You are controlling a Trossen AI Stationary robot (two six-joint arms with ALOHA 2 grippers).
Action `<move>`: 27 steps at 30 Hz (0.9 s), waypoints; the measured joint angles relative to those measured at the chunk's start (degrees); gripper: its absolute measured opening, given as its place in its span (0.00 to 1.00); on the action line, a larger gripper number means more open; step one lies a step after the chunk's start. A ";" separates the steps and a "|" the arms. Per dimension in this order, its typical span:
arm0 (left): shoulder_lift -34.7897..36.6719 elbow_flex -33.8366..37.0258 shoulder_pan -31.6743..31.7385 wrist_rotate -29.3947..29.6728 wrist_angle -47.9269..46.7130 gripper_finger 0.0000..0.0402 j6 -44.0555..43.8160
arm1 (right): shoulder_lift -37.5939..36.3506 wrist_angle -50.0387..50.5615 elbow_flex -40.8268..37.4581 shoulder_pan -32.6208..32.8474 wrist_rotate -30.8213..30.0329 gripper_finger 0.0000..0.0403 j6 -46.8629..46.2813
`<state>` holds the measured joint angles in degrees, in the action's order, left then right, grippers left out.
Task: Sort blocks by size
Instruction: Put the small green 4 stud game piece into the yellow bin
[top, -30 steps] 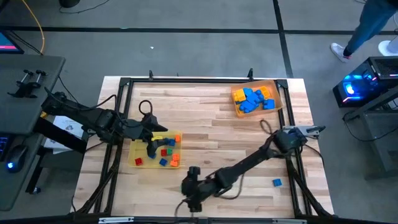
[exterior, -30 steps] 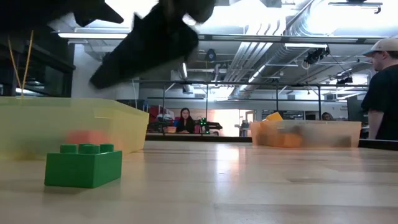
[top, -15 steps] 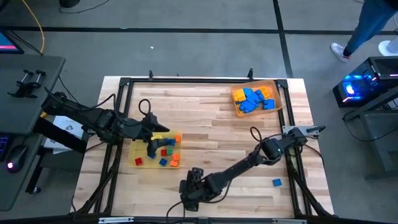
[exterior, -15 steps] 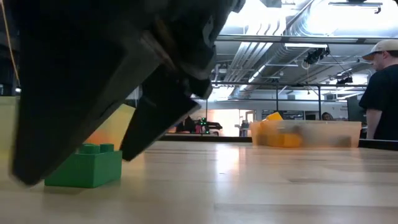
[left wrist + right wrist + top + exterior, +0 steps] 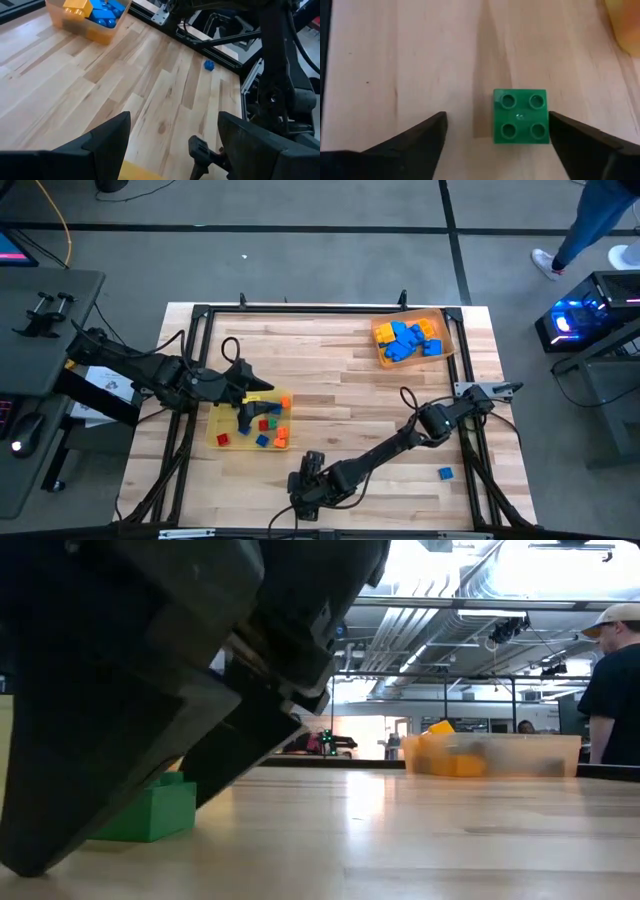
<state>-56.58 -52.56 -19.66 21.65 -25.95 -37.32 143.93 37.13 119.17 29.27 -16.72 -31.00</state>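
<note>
Lower now, right tool (image 5: 492, 135) has dropped around green block (image 5: 520, 116), fingers apart.

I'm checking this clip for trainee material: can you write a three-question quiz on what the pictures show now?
1. True or false: the right gripper has closed on the green block.
2. Which tray holds mostly blue blocks? A: the orange tray at the far right. B: the yellow tray near the left gripper.
3. Fill in: a lone ___ block lies on the table near the front right corner.

Key: 1 false, the fingers stand open around it. 2 A. 3 blue.
</note>
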 joint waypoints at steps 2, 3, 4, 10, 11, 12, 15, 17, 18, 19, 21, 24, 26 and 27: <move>-0.02 0.00 0.00 0.02 0.29 0.71 0.00 | 0.27 -0.34 0.07 0.06 -0.35 0.78 -0.05; -0.02 -0.02 0.00 0.01 0.30 0.71 -0.10 | 0.30 -0.33 0.07 0.04 -0.53 0.75 -0.05; -0.02 -0.02 0.00 0.02 0.35 0.71 -0.11 | 0.30 -0.36 0.07 0.00 -1.14 0.71 -0.05; -0.02 -0.02 0.00 0.00 0.69 0.71 -0.13 | 0.18 -0.27 0.45 -1.34 -6.23 0.52 0.25; -0.02 -0.02 -0.01 -0.01 0.81 0.71 -0.15 | 0.20 0.15 1.14 -1.66 -7.18 0.49 0.91; -0.02 -0.02 -0.09 -0.13 1.42 0.71 -0.36 | 0.22 0.96 1.80 -2.03 -7.58 0.45 1.66; 0.74 -0.02 -0.69 -2.26 6.12 0.71 0.46 | 0.19 4.25 5.23 -3.18 -7.79 0.33 4.72; 2.17 -0.02 -1.30 -4.79 12.05 0.71 2.64 | -0.12 8.80 8.79 -3.90 -8.21 0.25 7.46; 3.01 -0.02 -1.70 -5.56 14.80 0.71 3.60 | -0.38 10.11 10.80 -4.25 -8.30 0.21 8.96; 3.93 -0.02 -2.09 -6.19 17.72 0.71 4.71 | -0.72 11.83 13.07 -4.53 -8.43 0.18 10.48; 5.77 -0.08 -3.00 -6.31 22.38 0.71 6.85 | -2.04 12.40 15.85 -5.10 -8.82 0.11 14.28; 8.74 -0.08 -4.13 -6.02 25.77 0.71 9.62 | -7.35 6.50 11.66 -5.84 -8.76 0.03 18.18; 10.45 -0.09 -4.56 -5.56 25.98 0.71 10.48 | -9.55 6.65 10.56 -6.48 -9.86 0.01 18.92; 11.04 -0.09 -4.74 -5.30 25.74 0.71 10.60 | -10.43 7.70 10.40 -6.84 -10.17 0.02 17.97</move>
<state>-45.54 -52.64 -24.40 16.35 -0.22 -26.72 133.50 44.82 129.58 22.42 -26.89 -13.03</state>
